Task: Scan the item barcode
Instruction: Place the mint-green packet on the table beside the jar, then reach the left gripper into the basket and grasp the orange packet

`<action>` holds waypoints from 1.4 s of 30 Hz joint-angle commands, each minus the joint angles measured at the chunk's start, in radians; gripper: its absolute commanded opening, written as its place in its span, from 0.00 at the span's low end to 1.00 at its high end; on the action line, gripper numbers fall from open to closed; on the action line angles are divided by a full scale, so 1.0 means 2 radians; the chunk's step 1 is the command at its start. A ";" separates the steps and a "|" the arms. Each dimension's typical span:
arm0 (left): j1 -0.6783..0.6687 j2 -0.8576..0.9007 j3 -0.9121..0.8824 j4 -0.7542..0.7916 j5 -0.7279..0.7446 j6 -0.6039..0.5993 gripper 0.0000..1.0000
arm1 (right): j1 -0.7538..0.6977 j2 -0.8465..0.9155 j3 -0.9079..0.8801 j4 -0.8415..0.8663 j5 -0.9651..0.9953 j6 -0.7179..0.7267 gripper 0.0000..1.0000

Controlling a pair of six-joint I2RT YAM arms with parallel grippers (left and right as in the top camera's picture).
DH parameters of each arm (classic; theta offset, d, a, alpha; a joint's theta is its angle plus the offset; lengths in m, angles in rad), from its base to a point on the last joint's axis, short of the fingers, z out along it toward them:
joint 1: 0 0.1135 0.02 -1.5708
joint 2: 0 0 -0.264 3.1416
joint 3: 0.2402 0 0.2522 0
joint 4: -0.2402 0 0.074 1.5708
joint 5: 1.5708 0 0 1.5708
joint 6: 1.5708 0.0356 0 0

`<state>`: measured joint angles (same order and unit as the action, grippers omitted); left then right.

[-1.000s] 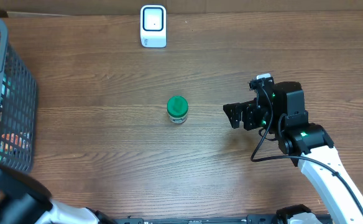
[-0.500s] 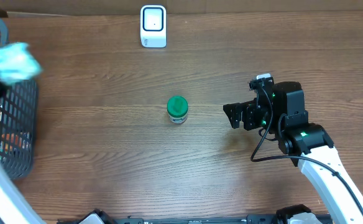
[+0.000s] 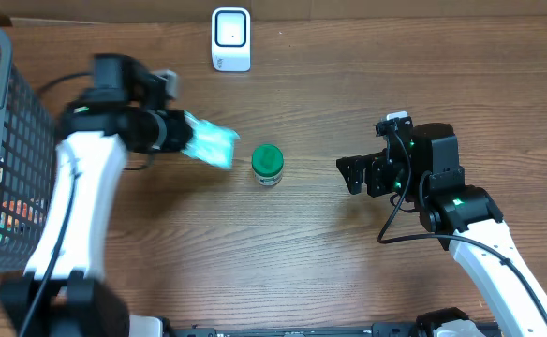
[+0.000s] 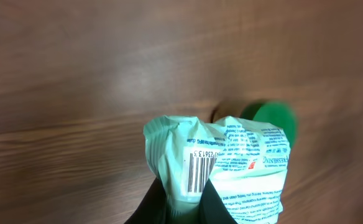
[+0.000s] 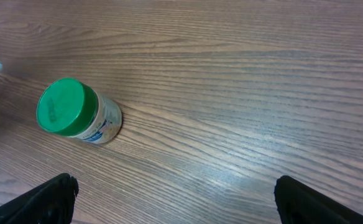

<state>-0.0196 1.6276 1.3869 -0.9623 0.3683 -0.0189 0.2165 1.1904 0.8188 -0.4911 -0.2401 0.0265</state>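
- Left gripper (image 3: 178, 133) pinches a crinkled pale-green plastic packet (image 3: 210, 143) just left of the green-lidded white jar (image 3: 267, 165).
- Right gripper (image 3: 349, 175), jaws spread wide, sits right of the jar.

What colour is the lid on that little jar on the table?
Green. The lid shows best in the right wrist view.

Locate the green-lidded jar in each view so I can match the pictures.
Overhead: the green-lidded jar stands mid-table, just right of the mint packet.
Left wrist: only part of the jar's lid shows, peeking out behind the packet's upper right.
Right wrist: the jar is left of centre, label side showing below the lid.
Shared landmark: the wood-grain table is in all three views; the packet is clearly in only the first two.
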 commanded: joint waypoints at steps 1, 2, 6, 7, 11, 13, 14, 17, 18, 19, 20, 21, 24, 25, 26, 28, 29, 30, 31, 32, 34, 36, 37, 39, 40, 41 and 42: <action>-0.032 0.049 -0.006 0.015 0.012 0.062 0.04 | -0.001 0.000 0.012 0.001 -0.004 0.002 1.00; -0.038 0.063 -0.006 0.019 0.012 0.069 0.04 | -0.001 0.000 0.012 0.001 -0.004 0.002 1.00; -0.054 0.110 -0.006 0.030 0.012 0.077 0.04 | -0.001 0.000 0.012 -0.002 -0.004 0.002 1.00; -0.055 0.119 -0.006 0.030 0.011 0.077 0.04 | -0.001 0.000 0.012 -0.003 -0.004 0.002 1.00; -0.055 0.138 -0.006 0.029 0.010 0.077 0.16 | -0.001 0.000 0.012 -0.006 -0.004 0.002 1.00; -0.055 0.138 -0.006 0.033 0.010 0.077 0.27 | -0.001 0.000 0.012 -0.006 -0.004 0.002 1.00; -0.055 0.138 -0.004 0.035 0.010 0.077 0.38 | -0.001 0.000 0.012 -0.006 -0.004 0.002 1.00; -0.054 0.138 0.009 0.038 0.007 0.074 0.64 | -0.001 0.000 0.012 -0.006 -0.004 0.002 1.00; -0.053 0.138 0.015 0.038 0.007 0.073 0.74 | -0.001 0.000 0.012 -0.006 -0.004 0.002 1.00; -0.051 0.138 0.023 0.037 0.007 0.071 0.80 | -0.001 0.000 0.012 -0.006 -0.004 0.002 1.00; -0.049 0.138 0.031 0.036 0.007 0.068 0.85 | -0.001 0.000 0.012 -0.006 -0.004 0.002 1.00; -0.046 0.138 0.040 0.034 0.007 0.064 0.87 | -0.001 0.000 0.012 -0.006 -0.004 0.002 1.00; -0.031 0.137 0.088 0.013 0.007 0.044 0.93 | -0.001 0.000 0.012 -0.006 -0.004 0.002 1.00; -0.025 0.137 0.108 0.002 0.007 0.039 0.96 | -0.001 0.000 0.012 -0.006 -0.004 0.002 1.00; -0.019 0.137 0.126 -0.008 0.007 0.034 0.98 | -0.001 0.000 0.012 -0.006 -0.004 0.002 1.00; -0.005 0.137 0.173 -0.037 0.007 0.023 1.00 | -0.001 0.000 0.012 -0.006 -0.004 0.002 1.00; 0.003 0.137 0.199 -0.053 0.007 0.018 1.00 | -0.001 0.000 0.012 -0.006 -0.004 0.002 1.00; 0.012 0.136 0.223 -0.067 0.007 0.013 1.00 | -0.001 0.000 0.012 -0.006 -0.004 0.002 1.00; 0.021 0.136 0.246 -0.081 0.007 0.008 1.00 | -0.001 0.000 0.012 -0.006 -0.004 0.002 1.00; 0.030 0.134 0.272 -0.096 0.007 0.002 1.00 | -0.001 0.000 0.012 -0.006 -0.004 0.002 1.00; 0.052 0.129 0.318 -0.123 -0.009 -0.015 1.00 | -0.001 0.000 0.012 -0.006 -0.004 0.002 1.00; 0.077 0.120 0.362 -0.151 -0.041 -0.035 0.99 | -0.001 0.000 0.012 -0.006 -0.004 0.002 1.00; 0.097 0.111 0.387 -0.170 -0.065 -0.050 1.00 | -0.001 0.000 0.012 -0.006 -0.004 0.002 1.00; 0.127 0.094 0.410 -0.192 -0.101 -0.073 1.00 | -0.001 0.000 0.012 -0.006 -0.004 0.002 1.00; 0.143 0.084 0.415 -0.200 -0.120 -0.083 0.99 | -0.001 0.000 0.012 -0.006 -0.004 0.002 1.00; 0.160 0.073 0.415 -0.204 -0.136 -0.092 1.00 | -0.001 0.000 0.012 -0.006 -0.004 0.002 1.00; 0.178 0.063 0.415 -0.209 -0.152 -0.102 0.99 | -0.001 0.000 0.012 -0.006 -0.004 0.002 1.00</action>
<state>0.2401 1.8488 2.1761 -1.3537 0.2249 -0.1131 0.2165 1.1904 0.8188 -0.5087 -0.2398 0.0265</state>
